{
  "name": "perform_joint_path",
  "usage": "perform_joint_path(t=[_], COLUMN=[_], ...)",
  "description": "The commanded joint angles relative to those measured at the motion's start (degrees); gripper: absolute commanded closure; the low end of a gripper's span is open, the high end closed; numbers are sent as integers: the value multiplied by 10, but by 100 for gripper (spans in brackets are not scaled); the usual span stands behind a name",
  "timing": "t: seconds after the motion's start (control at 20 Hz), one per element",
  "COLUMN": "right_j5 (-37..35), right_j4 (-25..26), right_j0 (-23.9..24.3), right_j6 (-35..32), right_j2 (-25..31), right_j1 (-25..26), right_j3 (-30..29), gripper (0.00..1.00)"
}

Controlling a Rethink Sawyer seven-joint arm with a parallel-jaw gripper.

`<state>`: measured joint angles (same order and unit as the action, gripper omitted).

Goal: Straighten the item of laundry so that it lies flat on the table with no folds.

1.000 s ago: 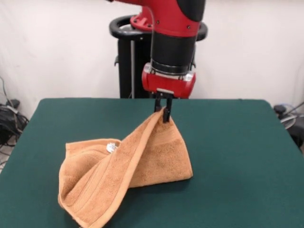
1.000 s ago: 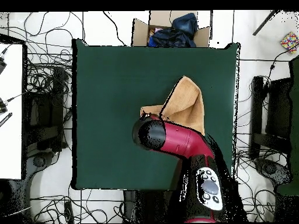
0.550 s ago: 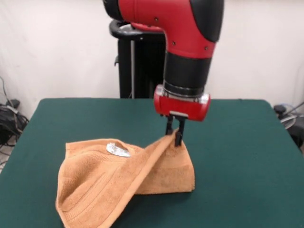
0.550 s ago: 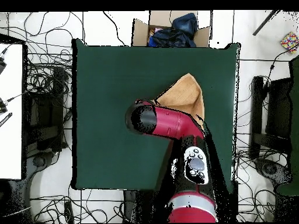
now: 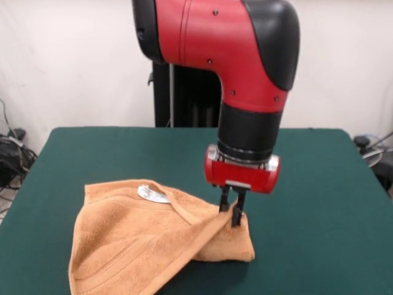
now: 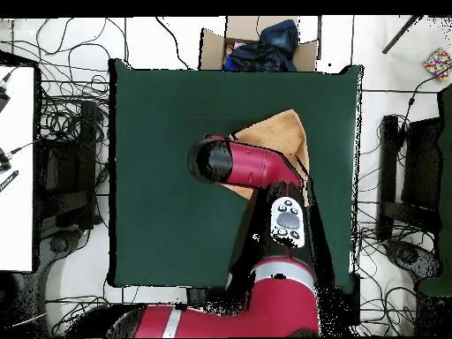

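Observation:
The item of laundry (image 5: pixel 141 239) is an orange-tan terry towel with a small white label (image 5: pixel 152 194); it lies folded on the green table (image 5: pixel 319 203), one layer draped over another. My gripper (image 5: pixel 231 209) is shut on the towel's right-hand corner, holding it just above the cloth beneath. From above, the arm hides the gripper and most of the towel (image 6: pixel 281 137); only its far part shows on the table (image 6: pixel 168 124).
A cardboard box (image 6: pixel 256 46) holding dark clothing stands beyond the table's top edge in the overhead view. Cables cover the floor on both sides, and a white desk (image 6: pixel 16 168) borders the left.
The gripper has come toward the camera, to the right and lower, carrying the held corner down. The raised fold has flattened and the label now lies face up.

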<state>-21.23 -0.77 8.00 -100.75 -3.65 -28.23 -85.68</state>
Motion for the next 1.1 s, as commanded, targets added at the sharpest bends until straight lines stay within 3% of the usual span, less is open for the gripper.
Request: perform_joint_path(t=[0.05, 1.1], right_j5=[-1, 11], right_j4=[-31, -61], right_j0=[-13, -38], right_j6=[-84, -91], right_j2=[60, 60], right_j1=[58, 185], right_j3=[67, 225], gripper=[100, 100])
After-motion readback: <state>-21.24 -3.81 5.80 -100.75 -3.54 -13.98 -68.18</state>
